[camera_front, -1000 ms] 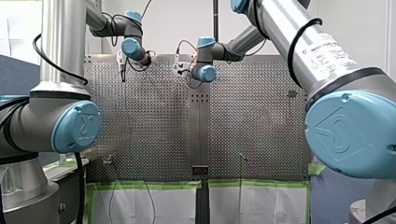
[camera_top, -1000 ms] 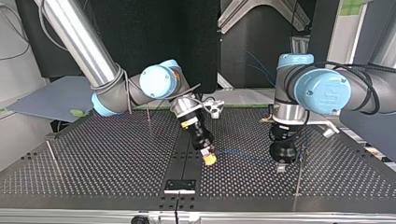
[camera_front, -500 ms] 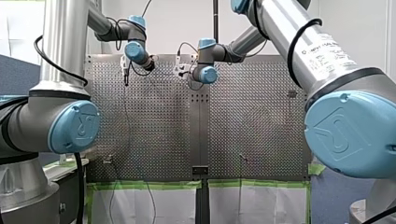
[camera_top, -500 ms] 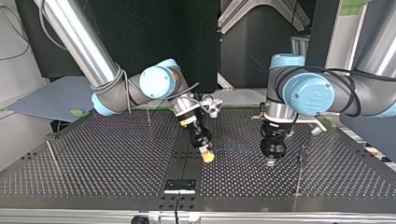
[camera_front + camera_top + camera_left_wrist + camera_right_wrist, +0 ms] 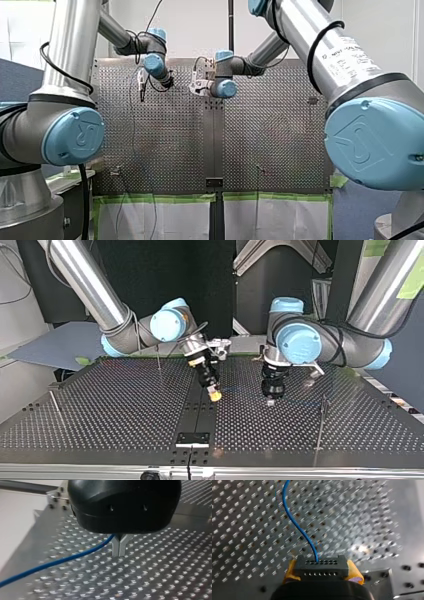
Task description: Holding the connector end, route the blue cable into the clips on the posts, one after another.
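Two grippers are low over the perforated table (image 5: pixel 125 425), and each camera catches something different. In the right wrist view, my right gripper (image 5: pixel 322 572) clamps its yellow pads (image 5: pixel 355 573) on the dark connector (image 5: pixel 322 565), and the blue cable (image 5: pixel 297 527) snakes away ahead of it. In the left wrist view, my left gripper (image 5: pixel 119 551) has its metal fingers pinched together, with that cable caught at their base and trailing off to one side. The top view shows the pair close together at mid-table, with a thin post (image 5: pixel 320 425) well apart from them.
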You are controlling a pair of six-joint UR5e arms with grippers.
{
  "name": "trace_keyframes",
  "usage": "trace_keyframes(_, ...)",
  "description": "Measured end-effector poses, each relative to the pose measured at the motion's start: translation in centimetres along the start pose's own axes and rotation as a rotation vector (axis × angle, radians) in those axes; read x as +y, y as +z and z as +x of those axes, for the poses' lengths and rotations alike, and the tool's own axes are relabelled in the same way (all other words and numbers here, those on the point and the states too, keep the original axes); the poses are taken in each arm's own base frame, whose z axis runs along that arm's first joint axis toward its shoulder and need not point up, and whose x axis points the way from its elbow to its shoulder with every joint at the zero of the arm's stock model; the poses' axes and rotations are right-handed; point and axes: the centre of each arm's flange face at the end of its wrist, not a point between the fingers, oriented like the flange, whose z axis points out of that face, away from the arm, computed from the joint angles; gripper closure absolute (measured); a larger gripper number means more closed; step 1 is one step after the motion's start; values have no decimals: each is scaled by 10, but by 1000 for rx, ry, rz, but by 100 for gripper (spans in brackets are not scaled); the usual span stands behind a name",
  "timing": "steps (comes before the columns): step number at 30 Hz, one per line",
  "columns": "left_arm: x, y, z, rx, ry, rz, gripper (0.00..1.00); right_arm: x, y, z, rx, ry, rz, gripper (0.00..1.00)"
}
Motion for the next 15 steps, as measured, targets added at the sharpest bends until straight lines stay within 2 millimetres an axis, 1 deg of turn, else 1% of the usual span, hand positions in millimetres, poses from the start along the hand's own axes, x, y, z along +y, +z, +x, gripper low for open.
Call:
trace_keyframes(4, -8, 3, 16, 27, 8, -15, 100, 7, -4, -8, -17, 1, -22, 100)
trace_keyframes(7, -18, 5, 31, 53, 16, -17, 100, 12, -8, -15, -30, 2, -43, 100)
trace_keyframes(11, -36, 8, 53, 72, 15, -16, 100, 23, -14, -27, -54, 1, -84, 100)
trace_keyframes(15, -54, 10, 72, 74, 2, -16, 100, 35, -25, -44, -90, 1, -140, 100)
